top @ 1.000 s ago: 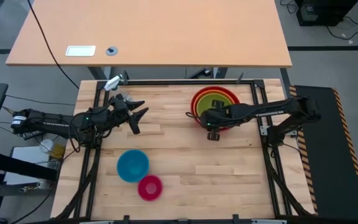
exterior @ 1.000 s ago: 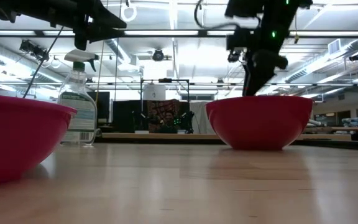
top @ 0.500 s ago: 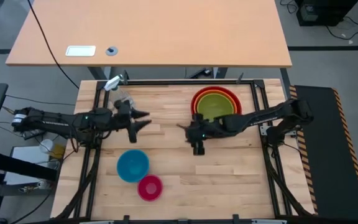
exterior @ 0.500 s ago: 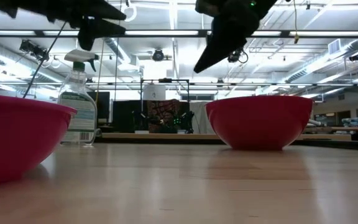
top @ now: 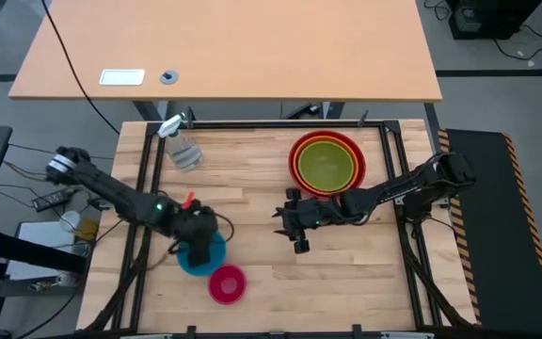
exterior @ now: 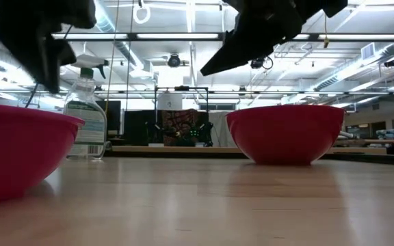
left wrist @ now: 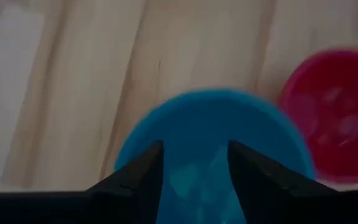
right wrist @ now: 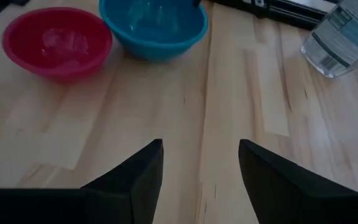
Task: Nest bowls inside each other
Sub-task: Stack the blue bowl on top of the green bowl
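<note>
A red bowl with an orange and a lime green bowl inside it [top: 326,162] stands at the table's far right. The blue bowl [top: 201,254] and the magenta pink bowl [top: 227,283] rest on their bases side by side near the front edge. My left gripper [top: 202,235] hangs open over the blue bowl [left wrist: 210,137], pointing steeply down. Both of its fingers are above the inside of the bowl. My right gripper [top: 286,229] is open above bare wood at mid-table, slanting toward the two small bowls [right wrist: 58,40].
A clear spray bottle [top: 181,147] stands at the far left corner. The strip of wood between the blue bowl and the red stack lies under my right gripper [right wrist: 201,155]. In the low view the pink bowl [exterior: 19,150] fills the near left.
My left gripper has swung from beside the spray bottle toward the near edge and tipped steeply down over the blue bowl. My right gripper has left the red stack's near rim and gone toward the left and near edges. It has tipped up from pointing down to a slant.
</note>
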Controlling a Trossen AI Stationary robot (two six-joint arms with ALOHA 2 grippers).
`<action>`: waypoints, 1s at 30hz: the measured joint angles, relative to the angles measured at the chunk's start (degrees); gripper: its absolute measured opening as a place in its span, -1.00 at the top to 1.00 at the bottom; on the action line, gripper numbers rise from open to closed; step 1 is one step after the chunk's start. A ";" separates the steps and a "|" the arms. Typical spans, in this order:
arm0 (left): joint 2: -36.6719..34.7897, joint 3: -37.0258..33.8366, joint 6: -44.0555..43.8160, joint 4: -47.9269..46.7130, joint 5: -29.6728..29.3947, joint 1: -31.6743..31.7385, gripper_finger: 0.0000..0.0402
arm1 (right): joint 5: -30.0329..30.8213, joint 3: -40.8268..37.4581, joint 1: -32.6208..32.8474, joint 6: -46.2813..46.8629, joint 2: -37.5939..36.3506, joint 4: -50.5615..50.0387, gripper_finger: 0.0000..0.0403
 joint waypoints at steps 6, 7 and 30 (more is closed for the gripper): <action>5.29 0.01 -0.13 -1.55 0.11 0.98 0.10 | -0.05 -0.04 0.05 0.10 -0.02 -0.07 -0.07; 6.08 0.01 0.68 -1.59 0.11 1.41 0.10 | -0.05 -0.27 0.18 0.13 -0.02 -0.02 -0.07; 7.48 -0.01 8.61 -9.69 -0.59 6.89 0.10 | 2.51 -3.56 2.00 -0.17 -0.02 2.74 -0.01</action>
